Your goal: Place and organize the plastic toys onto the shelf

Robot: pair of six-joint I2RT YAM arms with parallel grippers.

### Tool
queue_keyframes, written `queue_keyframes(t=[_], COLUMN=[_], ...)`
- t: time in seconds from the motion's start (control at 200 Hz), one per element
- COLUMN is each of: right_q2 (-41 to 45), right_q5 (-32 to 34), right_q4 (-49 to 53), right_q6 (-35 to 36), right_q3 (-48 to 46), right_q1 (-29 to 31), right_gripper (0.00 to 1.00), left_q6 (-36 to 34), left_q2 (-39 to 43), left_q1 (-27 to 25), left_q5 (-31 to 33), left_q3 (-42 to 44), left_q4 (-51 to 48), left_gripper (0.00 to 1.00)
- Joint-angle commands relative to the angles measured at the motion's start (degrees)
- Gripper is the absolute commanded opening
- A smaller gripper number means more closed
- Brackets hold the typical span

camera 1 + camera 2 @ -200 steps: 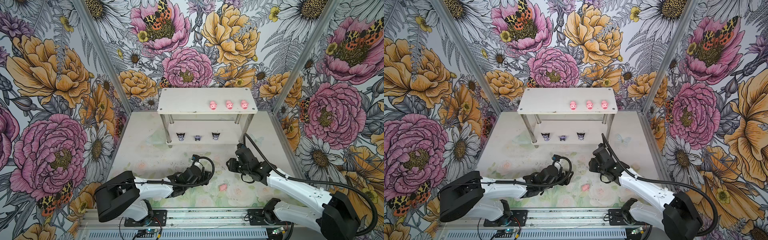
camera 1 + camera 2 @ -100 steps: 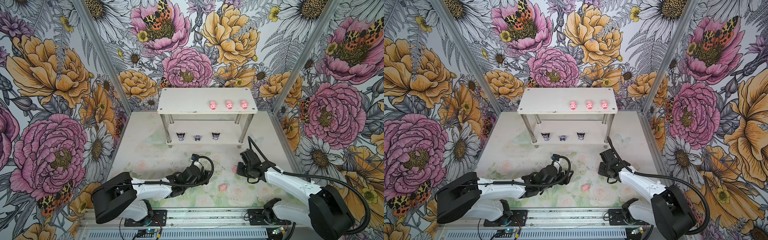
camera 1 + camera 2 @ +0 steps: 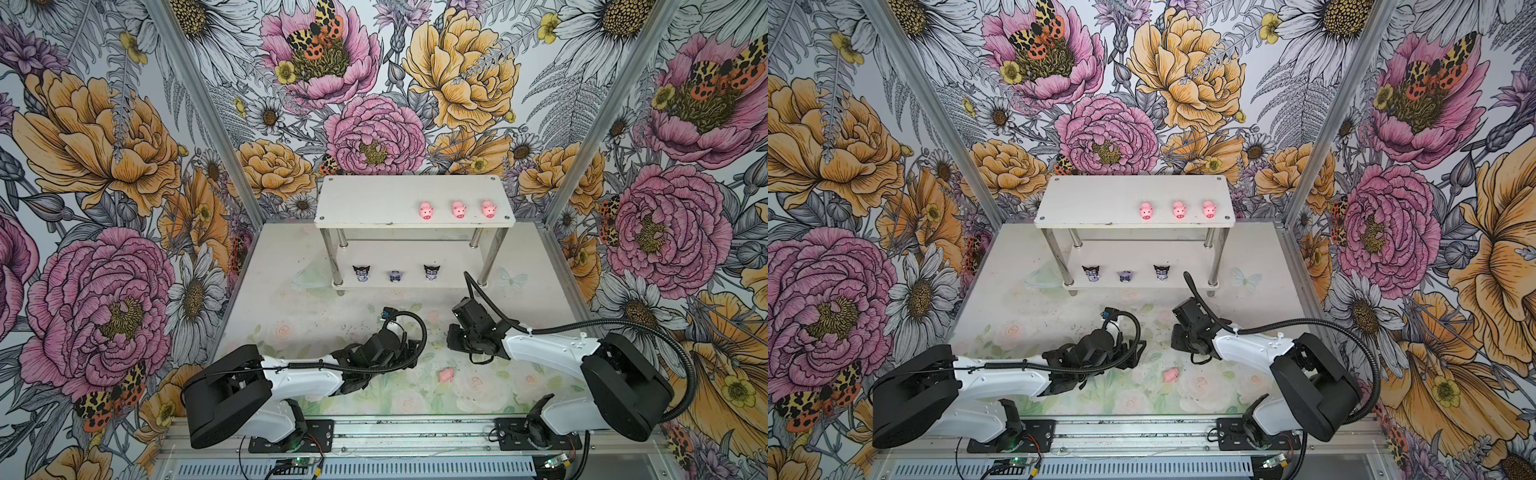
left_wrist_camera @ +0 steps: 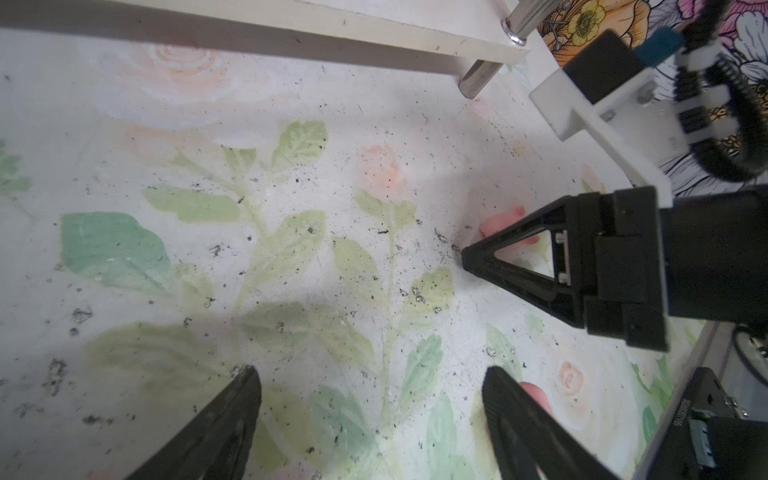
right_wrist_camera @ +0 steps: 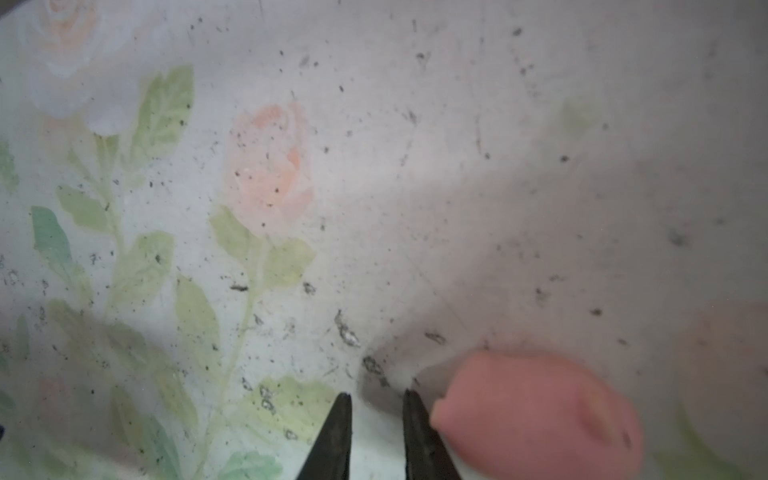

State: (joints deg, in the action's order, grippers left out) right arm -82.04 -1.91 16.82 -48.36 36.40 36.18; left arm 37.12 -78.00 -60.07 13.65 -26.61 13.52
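Observation:
The white shelf [image 3: 374, 199] [image 3: 1092, 199] holds three pink pigs [image 3: 457, 208] on its top tier and three black-and-lavender figures [image 3: 395, 275] on the lower one. A loose pig [image 3: 446, 375] [image 3: 1170, 375] lies on the floor between the arms. My left gripper [image 3: 412, 348] [image 4: 370, 382] is wide open and empty, with that pig [image 4: 536, 399] just outside one finger. My right gripper [image 3: 452, 336] [image 5: 377, 395] is low on the floor, its jaws a narrow gap apart with nothing between. Another pig [image 5: 536, 411] [image 4: 498, 222] lies against the outside of one right finger, hidden in both top views.
The floor mat [image 3: 311, 324] has a faded rose print and dark specks. The shelf's front metal posts [image 3: 337, 266] stand just beyond the grippers. Floral walls close the cell on three sides, and a rail [image 3: 395, 432] runs along the front.
My right gripper has come down onto the floor beside a pig and its jaws have narrowed. The left arm has barely moved and stays open.

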Motion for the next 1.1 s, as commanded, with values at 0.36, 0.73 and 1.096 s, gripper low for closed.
queue_keyframes(t=[0.36,0.73,1.096], right_q2=[17.11,9.02,8.46], right_q5=[3.63,4.55,-0.32], right_q4=[9.93,8.32,1.02], right_q6=[6.27,10.48,7.85], right_q3=[-1.4,-2.55,-8.99], right_q1=[-7.65,-13.4,-12.23], right_gripper=[0.24,0.22,0.2], left_q6=[-1.35,-0.72,-1.22], left_q2=[0.73,-2.16,-4.77], left_q1=[0.84,-0.09,-0.13], left_q5=[-0.63,-2.99,-3.93], left_q3=[-0.64,-2.5,-5.09], left_q4=[-1.42,-0.56,-0.53], left_gripper=[0.86,0.85,0.86])
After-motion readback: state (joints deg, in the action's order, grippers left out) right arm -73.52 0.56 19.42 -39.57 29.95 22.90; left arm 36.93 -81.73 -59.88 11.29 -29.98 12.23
